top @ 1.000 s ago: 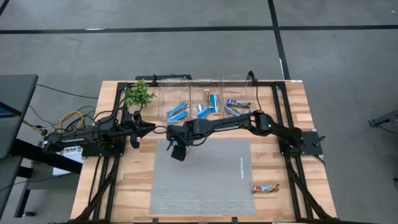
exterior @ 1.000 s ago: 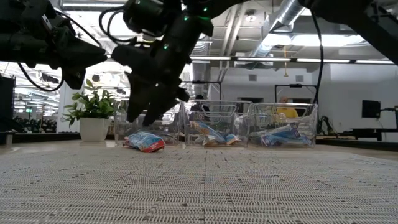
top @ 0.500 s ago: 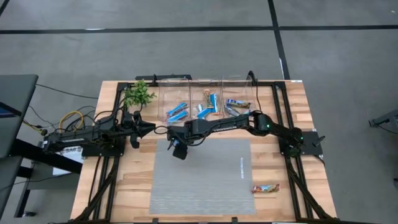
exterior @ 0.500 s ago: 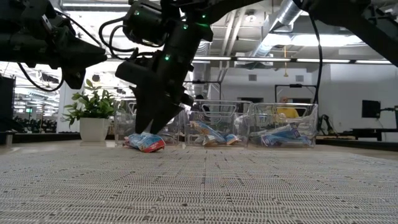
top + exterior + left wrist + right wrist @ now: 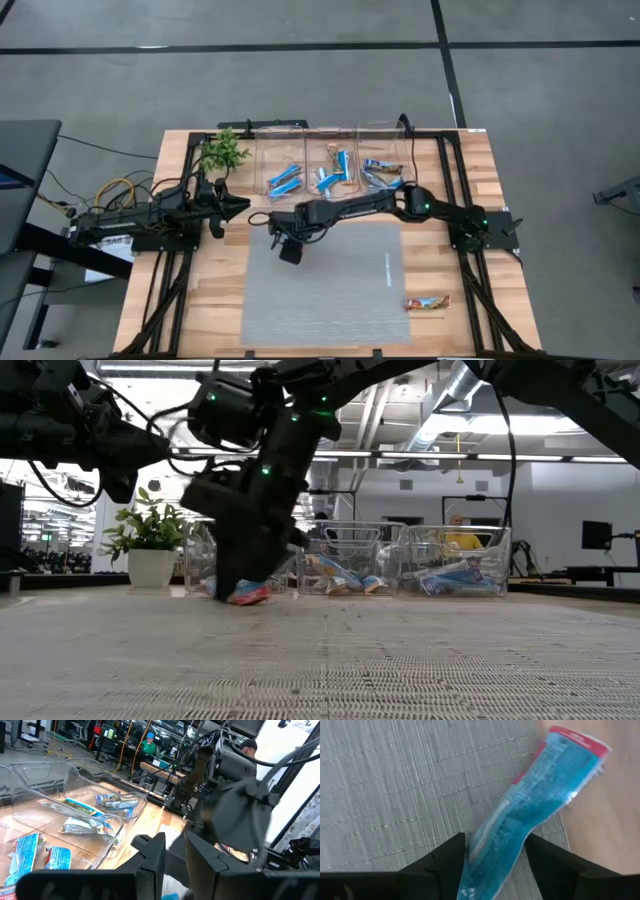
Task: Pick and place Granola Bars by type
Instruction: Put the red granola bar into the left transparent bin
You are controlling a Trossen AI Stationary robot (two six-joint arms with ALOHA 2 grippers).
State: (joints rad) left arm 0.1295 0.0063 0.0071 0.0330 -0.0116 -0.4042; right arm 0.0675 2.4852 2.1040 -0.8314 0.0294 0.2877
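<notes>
- Since a second ago my right tool [image 5: 243, 588] has dropped from above the blue bar [image 5: 530, 815] down onto it, at the mat's [image 5: 330, 290] far left corner.
- Right tool: fingers [image 5: 445, 862] spread, one either side of the bar's near end, not yet clenched on it. Wrist view shows the bar lying slantwise, its red-edged end poking over the mat edge onto bare worktop [image 5: 200, 290].
- Left tool [image 5: 225, 205]: parked near the plant [image 5: 222, 152], fingers nearly together, holding nothing I can see.
- Step in hand, as I judge it: closing on this bar. Best to settle fingertips right down to the mat first, then squeeze across the narrow width; foil is slick and flat, so a high pinch would likely skid off.
- Bar sits askew between the fingers; a small wrist turn would square the grip.
- Three clear bins [image 5: 335, 165] beyond hold sorted bars; blue ones lie in the left bin [image 5: 285, 178].
- One tan bar [image 5: 428, 302] waits by the mat's near right corner.
</notes>
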